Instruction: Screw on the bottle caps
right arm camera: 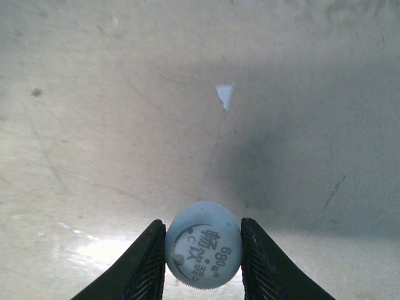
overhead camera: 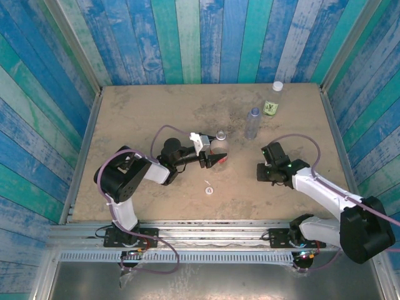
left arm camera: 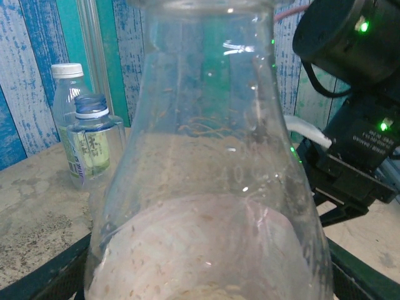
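Where the left arm lies: folded low over the bench (overhead camera: 137, 125), with the shoulder block near the front-left. The forearm runs rightward toward the middle, and the wrist is level so that the hand points along the surface.
Left hand (overhead camera: 219, 160): partly open. Its two dark fingers (left arm camera: 44, 275) sit on either side of the red-labelled bottle (overhead camera: 220, 144) and grip its upper body.
Red-labelled bottle: upright near the bench centre, between the left fingers. In the left wrist view its clear shoulder and pale label band stand close before the lens.
Right arm: stretched from the front-right corner diagonally inward, elbow low. The wrist is turned downward, to the right of the gripped bottle and apart from it.
Right hand (right arm camera: 203, 226): nearly closed, its ribbed finger pads (right arm camera: 150, 262) clamped on opposite sides of the held cap (right arm camera: 203, 253), facing bare bench.
Held cap: pale and round, printed face toward the lens, gripped by its rim. Whether it touches the bench cannot be told.
Loose cap (overhead camera: 208, 189): flat on the bench, in front of the left hand.
Plain bottle (overhead camera: 252, 122): upright behind the two hands, its neck closed by a blue cap.
Green-yellow-labelled bottle (overhead camera: 274, 103): upright toward the rear-right, just behind the plain one, with a white cap (overhead camera: 278, 85) on top.
White fleck (right arm camera: 224, 97): on the bench beyond the held cap.
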`<state>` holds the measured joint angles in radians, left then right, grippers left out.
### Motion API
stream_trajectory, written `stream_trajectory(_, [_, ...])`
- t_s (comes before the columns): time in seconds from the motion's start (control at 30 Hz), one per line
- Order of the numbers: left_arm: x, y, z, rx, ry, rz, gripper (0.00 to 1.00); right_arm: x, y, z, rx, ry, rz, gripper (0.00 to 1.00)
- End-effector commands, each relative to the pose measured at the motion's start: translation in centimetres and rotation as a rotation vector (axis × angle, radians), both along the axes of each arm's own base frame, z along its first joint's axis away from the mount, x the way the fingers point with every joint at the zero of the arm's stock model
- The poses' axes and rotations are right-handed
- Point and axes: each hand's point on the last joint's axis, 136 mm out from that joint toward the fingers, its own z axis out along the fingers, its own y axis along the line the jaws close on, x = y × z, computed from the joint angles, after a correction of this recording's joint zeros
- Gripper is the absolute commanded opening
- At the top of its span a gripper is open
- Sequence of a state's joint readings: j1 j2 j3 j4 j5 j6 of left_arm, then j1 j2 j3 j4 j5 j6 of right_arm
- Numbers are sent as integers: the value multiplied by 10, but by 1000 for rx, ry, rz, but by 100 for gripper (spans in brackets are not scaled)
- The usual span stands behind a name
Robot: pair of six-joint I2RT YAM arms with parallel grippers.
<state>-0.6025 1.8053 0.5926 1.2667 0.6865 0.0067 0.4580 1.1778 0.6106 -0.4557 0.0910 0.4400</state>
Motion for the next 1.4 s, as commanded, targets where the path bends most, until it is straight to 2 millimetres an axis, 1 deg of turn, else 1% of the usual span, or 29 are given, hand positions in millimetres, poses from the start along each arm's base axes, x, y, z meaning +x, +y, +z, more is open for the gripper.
stream_trajectory(0.0, [-3,1,-20,74,54,6,73,1,9,19,-19,15,78,34])
stream_trajectory(0.27, [-3,1,-23,88,53,8,73,16,33,76,-32,-19,201,34])
stream_trajectory(0.53, [-2,1,-24,92,51,12,73,32,65,147,-16,-100,319,34])
stream_trajectory(0.67, [-1,1,-24,92,52,13,73,38,80,177,3,-139,366,34])
stream_trajectory(0.73, [-1,1,-24,91,52,13,73,42,84,191,9,-157,375,33])
stream_trajectory(0.77, [-1,0,-23,90,51,12,73,38,95,197,12,-161,409,33])
stream_trajectory(0.8, [-1,0,-24,91,53,12,73,38,99,203,13,-167,423,33])
stream_trajectory(0.9, [-1,0,-25,92,56,12,73,39,111,217,13,-181,461,33])
stream_trajectory(1.07, [0,0,-26,94,56,15,73,40,131,232,16,-196,516,33])
stream_trajectory(1.2, [0,0,-26,98,55,16,73,41,145,237,15,-210,552,33])
stream_trajectory(1.37, [0,1,-26,102,50,19,73,43,154,235,-1,-204,581,33])
